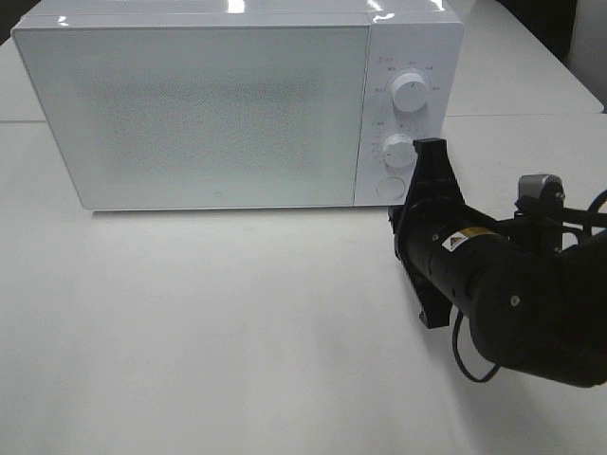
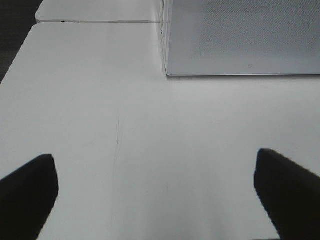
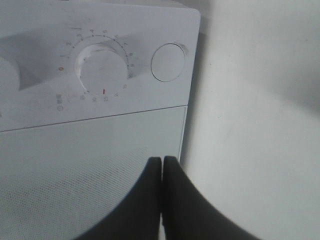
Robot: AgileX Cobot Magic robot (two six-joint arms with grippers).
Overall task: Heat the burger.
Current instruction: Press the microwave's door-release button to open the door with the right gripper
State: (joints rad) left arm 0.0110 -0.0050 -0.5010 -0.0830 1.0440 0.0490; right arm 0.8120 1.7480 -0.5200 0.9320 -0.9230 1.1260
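Observation:
The burger is out of view in every frame. The white microwave [image 1: 218, 114] stands at the back of the table with its door closed; it also shows in the left wrist view [image 2: 240, 35] and the right wrist view [image 3: 75, 165]. My right gripper [image 1: 432, 147] is shut and empty, its tips close to the lower knob [image 1: 398, 151] and the round button [image 1: 389, 187] of the control panel. In the right wrist view the shut gripper [image 3: 162, 160] lies over the door's edge, with the knob [image 3: 100, 67] and the button [image 3: 168, 62] beyond it. My left gripper [image 2: 157, 175] is open and empty over bare table.
The upper knob [image 1: 410, 91] sits above the lower one. The white table [image 1: 237, 332] spreads in front of the microwave. A seam between two tabletops [image 2: 100, 21] runs behind the microwave's left side. The left arm does not show in the exterior view.

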